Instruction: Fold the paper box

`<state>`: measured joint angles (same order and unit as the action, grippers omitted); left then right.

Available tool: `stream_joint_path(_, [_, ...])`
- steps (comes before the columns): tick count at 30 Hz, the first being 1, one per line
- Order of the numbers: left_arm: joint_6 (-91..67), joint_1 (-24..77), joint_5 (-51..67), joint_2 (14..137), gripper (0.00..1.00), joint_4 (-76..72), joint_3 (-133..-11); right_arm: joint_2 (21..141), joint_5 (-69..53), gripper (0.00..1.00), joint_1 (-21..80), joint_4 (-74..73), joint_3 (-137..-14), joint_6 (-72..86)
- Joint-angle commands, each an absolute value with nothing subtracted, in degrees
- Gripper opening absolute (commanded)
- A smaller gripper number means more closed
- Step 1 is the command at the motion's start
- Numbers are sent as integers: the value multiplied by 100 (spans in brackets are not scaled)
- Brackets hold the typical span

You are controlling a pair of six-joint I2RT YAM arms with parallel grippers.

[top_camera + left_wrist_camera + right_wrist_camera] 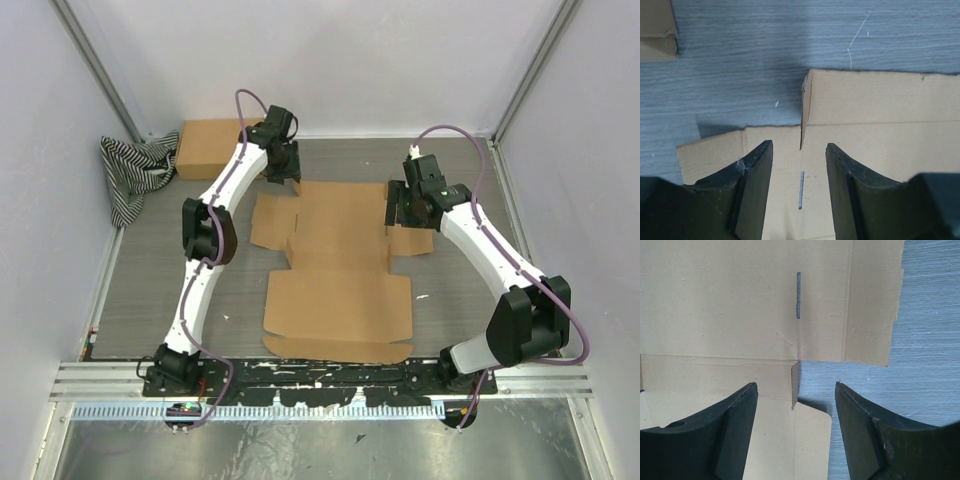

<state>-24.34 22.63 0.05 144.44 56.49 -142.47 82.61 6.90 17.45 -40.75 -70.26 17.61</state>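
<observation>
The paper box (340, 270) lies flat and unfolded in the middle of the grey table, a brown die-cut sheet with flaps and slits. My left gripper (283, 180) hangs open and empty over its far left corner. In the left wrist view (799, 150) a small flap (805, 107) stands up between the fingers, above a slit (801, 190). My right gripper (398, 212) hangs open and empty over the sheet's right side flap. In the right wrist view (796, 392) a small raised tab (795, 382) sits between the fingers, above a rounded flap (812, 440).
A fully formed brown cardboard box (212, 148) stands at the back left. A black-and-white striped cloth (135, 170) lies beside it against the left wall. White walls enclose the table on three sides. A metal rail (320, 375) runs along the near edge.
</observation>
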Motion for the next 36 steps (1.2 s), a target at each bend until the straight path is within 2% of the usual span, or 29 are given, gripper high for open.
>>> stream_joint_path(1, [-2532, 2231, 6, 14774, 53, 5418, -14547, 8117, 610, 69, 1694, -3855, -7092, 1655])
stream_joint_path(6, [-2637, 2191, 79, 14915, 49, 5238, -14553, 8183, 530, 68, 1670, -3799, -7080, 1635])
stream_joint_path(8, [-2695, 2173, 114, 14967, 44, 5182, -14552, 8215, 500, 68, 1664, -3783, -7081, 1635])
stream_joint_path(9, [-2713, 2165, 128, 14977, 38, 5147, -14541, 8232, 487, 68, 1666, -3773, -7090, 1635])
stream_joint_path(12, [-2711, 2154, 174, 14946, 7, 4992, -14481, 8288, 466, 68, 1659, -3754, -7111, 1650])
stream_joint_path(13, [-2708, 2153, 176, 14927, 1, 4939, -14470, 8314, 458, 68, 1653, -3753, -7129, 1652])
stream_joint_path(19, [-2503, 2153, 81, 14220, 0, 4404, -13702, 8456, 454, 68, 1589, -3789, -7346, 1670])
stream_joint_path(30, [-1954, 2153, 27, 11173, 0, 1710, -10032, 8496, 547, 68, 1472, -4134, -8296, 1583])
stream_joint_path(36, [-1602, 2189, 255, 10113, 0, 419, -8654, 8387, 450, 68, 1466, -4281, -8675, 1427])
